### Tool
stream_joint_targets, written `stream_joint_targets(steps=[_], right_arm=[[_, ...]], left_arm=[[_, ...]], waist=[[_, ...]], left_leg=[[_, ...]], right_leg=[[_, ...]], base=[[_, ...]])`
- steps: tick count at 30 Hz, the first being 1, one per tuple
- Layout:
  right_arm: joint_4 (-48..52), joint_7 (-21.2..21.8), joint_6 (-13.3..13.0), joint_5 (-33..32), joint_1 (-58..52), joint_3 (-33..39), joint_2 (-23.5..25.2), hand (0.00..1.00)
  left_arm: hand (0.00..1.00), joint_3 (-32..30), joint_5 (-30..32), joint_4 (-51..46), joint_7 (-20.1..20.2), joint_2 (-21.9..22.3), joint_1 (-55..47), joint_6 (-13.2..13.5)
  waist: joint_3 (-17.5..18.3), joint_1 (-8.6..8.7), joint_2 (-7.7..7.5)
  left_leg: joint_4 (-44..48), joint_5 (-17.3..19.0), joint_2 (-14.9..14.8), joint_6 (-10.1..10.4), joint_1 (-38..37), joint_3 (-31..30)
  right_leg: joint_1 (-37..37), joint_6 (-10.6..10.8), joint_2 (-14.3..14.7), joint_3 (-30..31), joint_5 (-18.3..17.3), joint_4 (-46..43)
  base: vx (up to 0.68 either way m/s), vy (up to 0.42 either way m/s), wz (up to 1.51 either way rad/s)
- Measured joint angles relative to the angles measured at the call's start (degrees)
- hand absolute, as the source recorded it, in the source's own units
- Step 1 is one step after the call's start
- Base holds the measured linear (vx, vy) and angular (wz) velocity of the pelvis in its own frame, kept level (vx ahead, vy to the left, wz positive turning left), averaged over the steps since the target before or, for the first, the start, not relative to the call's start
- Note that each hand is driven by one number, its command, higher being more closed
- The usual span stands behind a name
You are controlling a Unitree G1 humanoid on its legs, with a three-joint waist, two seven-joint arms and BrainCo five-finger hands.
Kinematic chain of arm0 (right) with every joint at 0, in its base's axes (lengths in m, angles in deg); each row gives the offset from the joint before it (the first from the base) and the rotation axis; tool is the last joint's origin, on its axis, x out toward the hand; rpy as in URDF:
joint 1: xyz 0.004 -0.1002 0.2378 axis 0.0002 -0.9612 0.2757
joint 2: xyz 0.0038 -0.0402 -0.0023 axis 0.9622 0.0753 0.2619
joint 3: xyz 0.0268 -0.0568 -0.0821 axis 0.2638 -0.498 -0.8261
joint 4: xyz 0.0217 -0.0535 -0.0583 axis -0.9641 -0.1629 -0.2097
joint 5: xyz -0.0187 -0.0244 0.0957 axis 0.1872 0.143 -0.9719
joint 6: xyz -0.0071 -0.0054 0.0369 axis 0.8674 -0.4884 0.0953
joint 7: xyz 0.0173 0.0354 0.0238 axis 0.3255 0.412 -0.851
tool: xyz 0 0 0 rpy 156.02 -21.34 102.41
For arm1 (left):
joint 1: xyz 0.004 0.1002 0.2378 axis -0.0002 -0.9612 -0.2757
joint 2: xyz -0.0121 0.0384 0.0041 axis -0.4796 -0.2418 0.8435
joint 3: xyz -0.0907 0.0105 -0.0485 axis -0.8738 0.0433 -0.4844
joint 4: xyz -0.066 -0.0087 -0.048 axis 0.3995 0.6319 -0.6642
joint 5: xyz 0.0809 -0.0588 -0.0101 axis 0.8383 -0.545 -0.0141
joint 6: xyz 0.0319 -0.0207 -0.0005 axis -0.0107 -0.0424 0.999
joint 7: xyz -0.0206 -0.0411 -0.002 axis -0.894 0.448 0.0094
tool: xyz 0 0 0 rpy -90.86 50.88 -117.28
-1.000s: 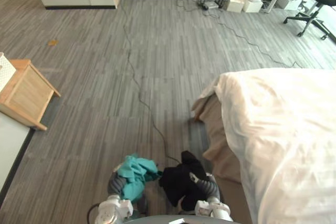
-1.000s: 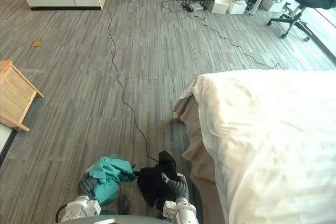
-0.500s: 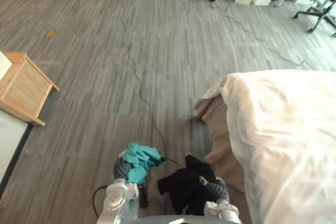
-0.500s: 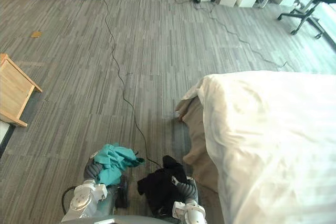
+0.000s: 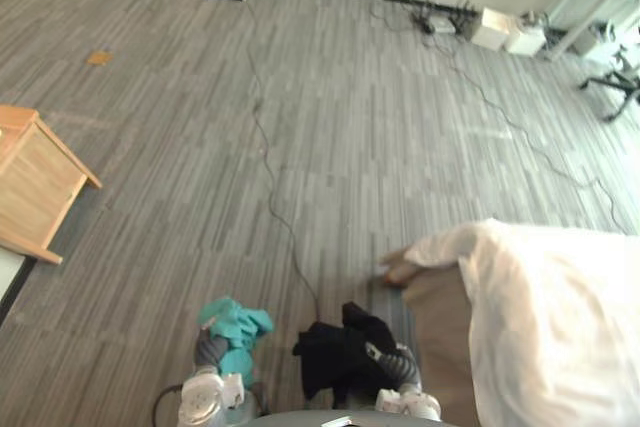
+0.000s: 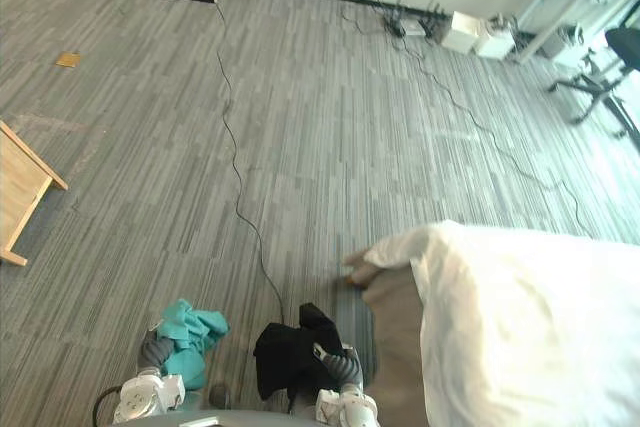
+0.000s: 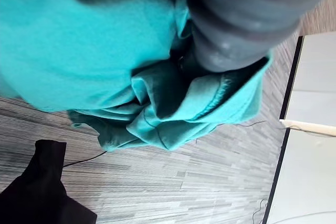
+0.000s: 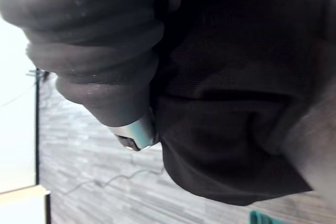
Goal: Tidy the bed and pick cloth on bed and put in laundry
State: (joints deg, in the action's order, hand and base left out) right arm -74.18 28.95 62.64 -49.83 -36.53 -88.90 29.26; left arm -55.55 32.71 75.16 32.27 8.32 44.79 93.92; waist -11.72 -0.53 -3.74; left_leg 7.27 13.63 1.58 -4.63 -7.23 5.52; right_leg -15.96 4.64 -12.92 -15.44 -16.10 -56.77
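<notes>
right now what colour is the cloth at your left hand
Teal; the crumpled teal cloth shows best in the left wrist view.

- Daylight comes in from the far right and bleaches the grey floor (image 6: 330, 127) there.
- The white duvet (image 6: 530, 327) glares, its folds nearly washed out.
- The right wrist view is dim, and the black cloth (image 8: 236, 103) is lost in shadow.

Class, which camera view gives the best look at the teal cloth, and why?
The left wrist view: the teal cloth shows close up, folds clear, bunched against the left hand. The eye views show it as a small bundle on that hand; the right wrist view catches a sliver.
</notes>
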Motion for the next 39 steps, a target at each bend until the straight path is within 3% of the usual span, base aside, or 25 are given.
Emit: stream_joint_targets(steps=[2, 3, 4, 6, 7, 8, 9, 10, 11, 13, 14, 16, 18, 20, 22, 25, 26, 27, 28, 29, 30, 32, 33, 35, 39], right_arm=[[1.4, 0.4, -0.2, 0.0, 0.3, 0.6, -0.7, 1.0], [1.7, 0.4, -0.4, 0.0, 2.2, 1.0, -1.8, 1.0], [1.7, 0.4, -0.4, 0.0, 2.5, 1.0, -1.9, 1.0], [1.8, 0.4, 0.0, 1.0, 4.4, 0.5, -2.0, 1.0], [1.8, 0.4, 0.2, 2.2, 4.6, 0.0, -1.5, 1.0], [2.8, 0.3, 0.4, 2.4, 4.3, -0.6, -1.2, 1.0], [3.6, 0.3, 0.5, 3.0, 4.4, -0.5, -1.5, 1.0], [4.6, 0.3, 0.6, 4.4, 4.9, -0.1, -2.0, 1.0], [4.7, 0.2, 0.7, 5.6, 5.8, 0.6, -2.8, 1.0], [4.8, 0.2, 0.8, 6.7, 6.0, 0.3, -3.2, 1.0], [4.8, 0.1, 0.9, 6.7, 7.0, -0.1, -4.1, 1.0], [4.3, 0.2, 0.9, 6.7, 8.4, -1.0, -5.1, 1.0], [3.8, 0.2, 0.9, 6.6, 10.1, -1.4, -6.6, 1.0], [3.6, 0.4, 0.9, 6.6, 12.2, -1.7, -7.5, 1.0], [3.1, 0.5, 0.9, 6.7, 13.1, -1.8, -7.8, 1.0], [-0.2, 0.4, 1.0, 6.7, 13.6, -1.9, -8.1, 1.0], [-2.0, 0.4, 1.1, 6.6, 13.7, -2.0, -8.3, 1.0], [-3.7, 0.3, 1.1, 6.6, 13.6, -2.1, -8.0, 1.0], [-5.7, 0.4, 1.6, 6.6, 13.8, -2.0, -7.7, 1.0], [-6.4, 0.4, 1.9, 6.5, 13.5, -1.9, -7.0, 1.0], [-6.9, 0.5, 2.0, 6.5, 13.0, -1.8, -6.2, 1.0], [-7.4, 0.9, 2.2, 6.5, 11.7, -1.9, -5.8, 1.0], [-7.3, 1.4, 2.3, 6.5, 10.5, -1.7, -5.7, 1.0], [-6.3, 1.6, 2.2, 6.3, 8.6, -1.2, -5.4, 1.0], [-3.3, 1.8, 2.0, 4.9, 6.1, 0.7, -3.8, 1.0]], left_arm=[[1.0, 0.0, 0.0, 0.3, 0.0, 0.0, 0.3, 0.0], [1.0, 0.2, 0.0, 0.6, 0.2, 0.6, 1.9, 0.0], [1.0, 0.3, 0.0, 0.8, 0.2, 0.7, 1.9, 0.0], [1.0, 0.1, 0.1, 1.5, 0.3, 0.8, 2.6, 0.0], [1.0, -0.4, 0.1, 1.5, 0.3, 0.7, 1.8, 0.0], [1.0, -1.1, 0.1, 2.4, 0.2, 0.9, 0.6, 0.0], [1.0, -1.1, 0.1, 3.4, 0.3, 1.4, 0.9, -0.1], [1.0, -1.2, 0.1, 4.5, 0.4, 3.1, 1.4, -0.2], [1.0, -1.5, 0.1, 4.4, 0.4, 4.6, 1.3, -0.2], [1.0, -1.9, 0.0, 4.5, 0.7, 5.6, 0.9, -0.2], [1.0, -2.5, -0.6, 4.4, 1.8, 5.5, 1.1, -0.1], [1.0, -3.0, -2.7, 3.7, 2.5, 4.7, 0.7, 0.1], [1.0, -3.1, -3.2, 2.5, 3.2, 4.1, 0.5, 1.5], [1.0, -4.0, -4.7, 1.3, 3.8, 4.1, 0.3, 1.5], [1.0, -5.0, -4.7, 0.8, 4.0, 4.1, 0.3, 1.6], [1.0, -6.4, -5.2, 0.4, 4.0, 4.9, 0.3, 1.6], [1.0, -7.4, -5.2, 0.5, 3.9, 5.6, 0.2, 1.5], [1.0, -8.4, -5.6, 0.4, 3.8, 6.0, 0.2, 1.5], [1.0, -9.6, -6.3, 0.3, 3.8, 5.9, 0.4, 1.4], [1.0, -10.5, -6.8, 0.3, 3.8, 5.8, 0.5, 1.3], [1.0, -10.7, -6.9, 1.0, 3.7, 5.6, 0.4, 1.2], [1.0, -11.2, -7.2, 1.8, 2.6, 5.3, 0.3, 0.3], [1.0, -10.9, -7.5, 2.0, 2.2, 5.2, -0.2, -0.3], [1.0, -9.5, -7.4, 1.9, 1.6, 4.5, -1.0, -0.5], [1.0, -7.5, -7.3, 1.0, 1.4, 3.1, 0.2, -0.5]], waist=[[-0.5, 0.92, 1.21], [-1.4, 1.05, 3.78], [-1.6, 1.03, 4.07], [-2.0, 0.53, 4.75], [-2.0, 0.5, 4.89], [-1.5, 0.68, 4.43], [-1.4, 0.8, 5.78], [-1.3, 0.55, 8.43], [-1.4, 0.49, 9.65], [-1.9, -0.28, 9.38], [-2.4, -1.08, 10.32], [-3.4, -3.18, 8.47], [-3.3, -4.45, 8.29], [-3.3, -5.62, 8.48], [-3.5, -6.35, 8.18], [-3.0, -7.16, 7.09], [-2.1, -7.96, 6.84], [-1.5, -8.81, 6.26], [-1.2, -8.99, 5.26], [-1.1, -8.92, 4.37], [-1.0, -8.55, 4.03], [-1.1, -8.04, 3.5], [-1.1, -6.87, 3.57], [-0.5, -4.99, 3.88], [-0.3, -2.48, 3.78]], left_leg=[[-0.3, 0.6, -2.4, 1.0, -2.1, -2.8], [-0.3, 2.7, -5.9, 4.6, -4.3, -4.3], [-0.3, 3.1, -6.3, 5.4, -4.6, -4.2], [-0.5, 5.8, -8.5, 10.0, -8.1, -4.1], [-0.3, 6.9, -9.9, 12.0, -10.6, -4.4], [0.7, 7.4, -11.4, 12.8, -13.7, -5.8], [2.4, 7.0, -13.2, 13.5, -13.7, -6.0], [8.0, 3.8, -15.9, 14.9, -11.6, -7.2], [17.0, -3.7, -17.3, 12.3, -6.7, -8.5], [32.9, -15.8, -19.4, 9.7, 1.6, -8.6], [45.6, -11.3, -20.8, 8.6, 6.5, -8.0], [54.8, -5.7, -18.9, 8.9, 11.5, -6.5], [54.3, -2.0, -15.0, 9.3, 17.3, -5.0], [43.9, 2.3, -10.5, 9.2, 23.8, -0.7], [33.9, 2.7, -8.2, 7.7, 26.5, 5.7], [18.2, -1.6, -6.1, 4.7, 26.9, 19.4], [14.4, -3.4, -6.1, 2.5, 26.8, 25.9], [14.2, -5.5, -6.0, -3.3, 26.3, 27.5], [14.9, -4.3, -4.6, -7.6, 25.5, 27.1], [14.6, -2.8, -3.3, -8.2, 23.6, 25.7], [14.8, -0.9, -2.8, -7.7, 21.2, 23.2], [13.7, 1.4, -1.2, -6.8, 15.4, 18.3], [11.4, 1.7, -0.1, -6.3, 10.3, 14.1], [8.1, 1.7, 0.0, -6.2, 4.5, 7.7], [7.6, 1.8, -1.3, -5.9, 0.1, -3.8]], right_leg=[[-5.5, -0.8, 0.6, -1.8, -0.6, 9.9], [-9.6, -0.7, 1.5, -1.5, 4.2, 25.4], [-10.1, -0.5, 1.6, -1.2, 5.6, 28.4], [-12.3, 0.5, 0.8, 2.3, 14.6, 44.6], [-12.6, -0.4, 0.9, 3.3, 16.7, 46.8], [-12.4, -1.1, 1.5, 5.1, 23.4, 44.8], [-13.0, -1.3, 1.6, 5.1, 26.3, 41.0], [-14.7, -1.5, 3.1, 3.9, 24.4, 33.5], [-13.9, -3.0, 3.9, 2.2, 19.9, 30.1], [-8.4, -4.9, 6.4, 0.7, 16.5, 32.5], [-1.8, -6.1, 9.5, -0.1, 15.4, 36.9], [6.4, -8.1, 12.0, 0.1, 13.6, 41.8], [12.3, -8.6, 13.9, 0.9, 12.7, 46.5], [17.8, -8.5, 15.5, 1.4, 11.9, 51.3], [22.3, -8.3, 15.9, 1.0, 10.2, 54.4], [27.7, -5.6, 16.1, -1.5, 7.1, 57.1], [29.3, -4.3, 16.3, -2.4, 4.7, 56.9], [30.0, -3.3, 15.9, -2.6, 2.4, 54.9], [29.4, -0.7, 14.9, -2.6, 0.4, 50.2], [26.3, 1.8, 12.7, -2.5, -0.4, 39.0], [21.9, 6.3, 10.4, -2.2, 2.1, 23.9], [16.5, 7.7, 7.1, -1.8, 5.2, 3.7], [15.1, 5.2, 4.2, -4.4, 4.9, -4.0], [11.4, 0.4, 2.1, -7.3, 3.9, -6.6], [0.4, -0.2, 3.9, 0.2, 1.2, 6.8]], base=[[0.5, -0.241, 1.0], [0.51, -0.265, 0.78], [0.74, -0.449, 0.88], [0.51, -0.372, 0.59], [0.69, -0.558, 0.64], [0.71, -0.578, 0.6], [0.87, -0.698, 0.64], [0.68, -0.587, 0.43], [0.67, -0.615, 0.35], [0.68, -0.635, 0.07], [0.68, -0.567, -0.16], [0.57, -0.453, -0.38], [0.54, -0.375, -0.32], [0.54, -0.247, -0.17], [0.46, -0.12, 0.12], [0.55, -0.093, 0.39], [0.58, -0.064, 0.31], [0.6, -0.056, 0.3], [0.79, -0.018, 0.37], [0.83, 0.024, 0.71], [0.85, 0.025, 0.77], [0.73, -0.039, 1.15], [0.71, -0.079, 1.48], [0.57, -0.118, 1.59], [0.58, -0.287, 1.75]])
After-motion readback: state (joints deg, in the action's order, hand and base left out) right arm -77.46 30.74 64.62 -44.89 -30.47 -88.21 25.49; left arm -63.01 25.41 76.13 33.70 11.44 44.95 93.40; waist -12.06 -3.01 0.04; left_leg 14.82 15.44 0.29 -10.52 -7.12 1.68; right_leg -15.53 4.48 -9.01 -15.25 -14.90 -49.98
